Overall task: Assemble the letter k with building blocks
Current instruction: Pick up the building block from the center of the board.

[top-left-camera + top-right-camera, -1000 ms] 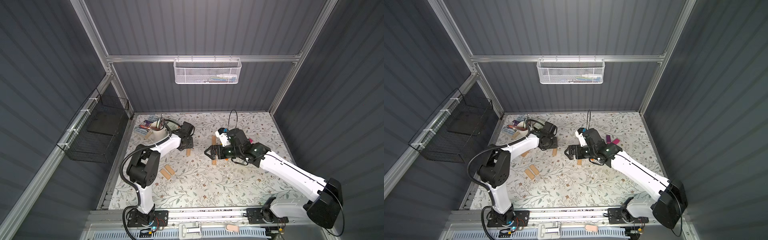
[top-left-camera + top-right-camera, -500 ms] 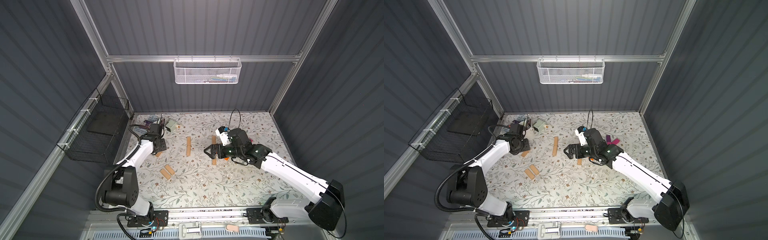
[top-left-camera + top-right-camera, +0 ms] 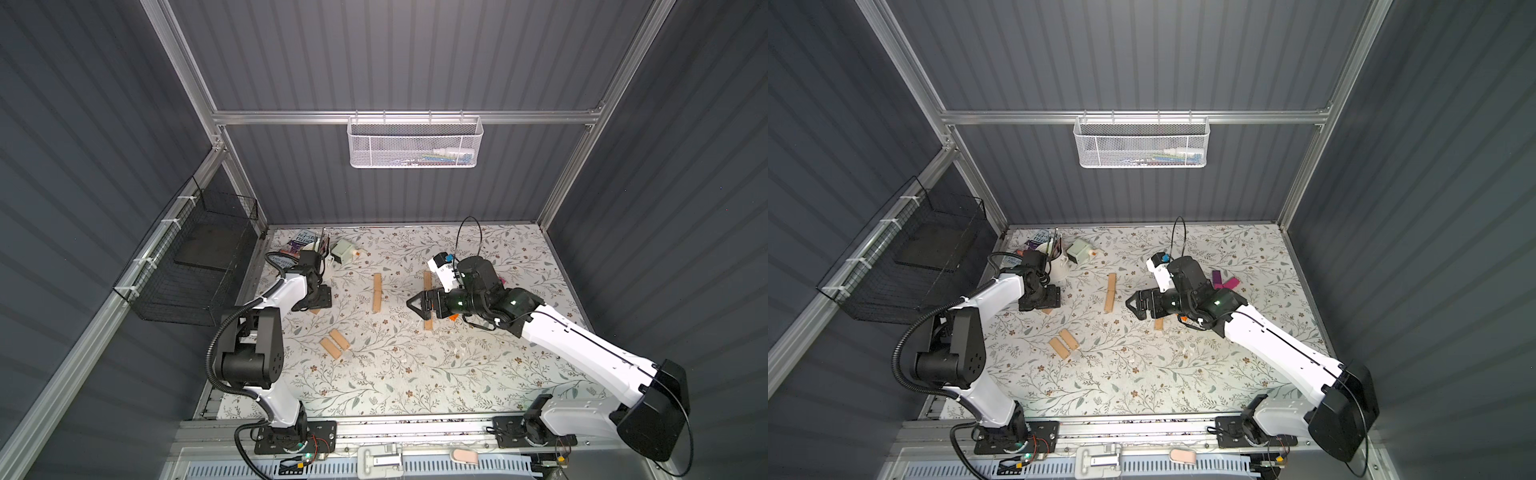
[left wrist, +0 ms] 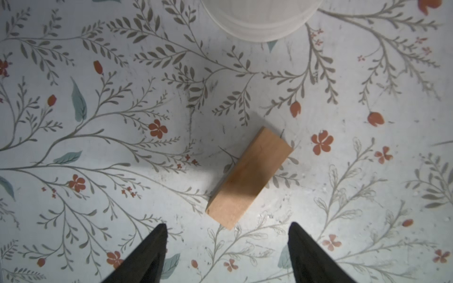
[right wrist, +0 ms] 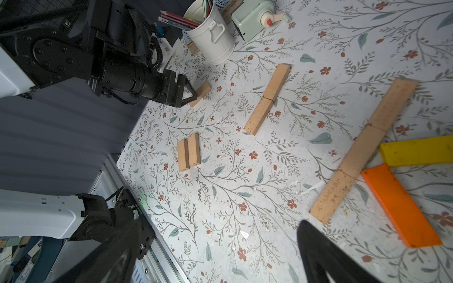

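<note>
The left gripper (image 4: 226,229) hangs low over the flowered table (image 3: 415,374), close to the white pail (image 5: 212,41) of pencils at the far left corner. In the left wrist view its two black fingers (image 4: 152,252) stand well apart and have hold of nothing. A single tan block (image 4: 250,178) lies flat on the table just in front of the fingertips, turned at an angle to them, and no finger touches it. A mint green pencil sharpener (image 5: 252,18) stands beside the pail.

The right gripper (image 3: 417,304) is near the middle of the table and points toward the left arm. Its jaws are spread wide and there is only the table between them.

In the right wrist view a row of three tan blocks (image 5: 362,154) lies end to end in a straight line. A yellow block (image 5: 416,153) and an orange block (image 5: 399,205) meet this row from one side near its middle, touching it or almost touching it, and they spread away from each other. In both top views the right gripper covers the middle of this row.

Between the two grippers a row of two tan blocks (image 3: 377,292) lies end to end. A pair of tan blocks (image 3: 334,343) lies side by side, nearer to the front edge. A purple block (image 3: 1217,277) and a pink block (image 3: 1229,284) lie behind the right arm.
</note>
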`<action>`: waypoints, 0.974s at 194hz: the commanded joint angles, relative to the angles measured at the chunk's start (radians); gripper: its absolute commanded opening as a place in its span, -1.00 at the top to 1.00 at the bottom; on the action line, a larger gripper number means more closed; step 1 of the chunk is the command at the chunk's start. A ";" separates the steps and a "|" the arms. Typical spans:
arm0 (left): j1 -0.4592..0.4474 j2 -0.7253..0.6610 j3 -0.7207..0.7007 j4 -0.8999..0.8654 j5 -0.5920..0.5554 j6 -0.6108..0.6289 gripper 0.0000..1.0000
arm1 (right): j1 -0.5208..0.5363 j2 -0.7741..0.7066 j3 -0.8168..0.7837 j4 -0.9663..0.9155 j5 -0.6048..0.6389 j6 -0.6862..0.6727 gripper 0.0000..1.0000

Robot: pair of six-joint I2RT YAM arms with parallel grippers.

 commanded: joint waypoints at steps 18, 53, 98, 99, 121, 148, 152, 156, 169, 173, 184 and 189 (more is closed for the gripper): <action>0.003 0.052 0.022 0.033 0.050 0.072 -0.53 | 0.004 -0.002 0.020 -0.017 -0.017 -0.027 -0.98; 0.008 0.113 0.045 0.046 0.053 0.091 -0.43 | 0.004 -0.026 0.009 -0.026 -0.009 -0.015 -0.98; 0.008 0.139 0.046 0.046 0.045 0.077 0.00 | 0.004 -0.041 -0.002 -0.028 -0.007 0.010 -0.98; 0.008 0.138 0.046 0.046 0.046 0.076 0.02 | 0.005 -0.041 -0.002 -0.027 -0.008 0.010 -0.98; 0.008 0.129 0.033 0.050 0.050 0.055 0.29 | 0.004 -0.036 0.001 -0.027 -0.020 0.022 -0.98; 0.007 0.115 0.017 0.053 0.069 0.027 0.55 | 0.004 -0.031 0.006 -0.025 -0.024 0.035 -0.98; 0.007 0.112 0.015 0.055 0.076 0.020 0.61 | 0.005 -0.030 0.006 -0.025 -0.023 0.038 -0.98; 0.007 0.108 0.010 0.059 0.083 0.015 0.63 | 0.004 -0.028 0.006 -0.025 -0.024 0.041 -0.98; 0.006 0.100 0.002 0.064 0.113 -0.001 0.65 | 0.004 -0.020 0.009 -0.028 -0.024 0.052 -0.98; 0.005 0.097 -0.002 0.064 0.124 -0.006 0.64 | 0.004 -0.016 0.011 -0.028 -0.025 0.054 -0.98; 0.003 0.078 -0.012 0.067 0.153 -0.024 0.63 | 0.004 -0.012 0.013 -0.028 -0.031 0.062 -0.98; 0.001 0.064 -0.017 0.067 0.162 -0.033 0.63 | 0.005 -0.010 0.015 -0.028 -0.031 0.067 -0.98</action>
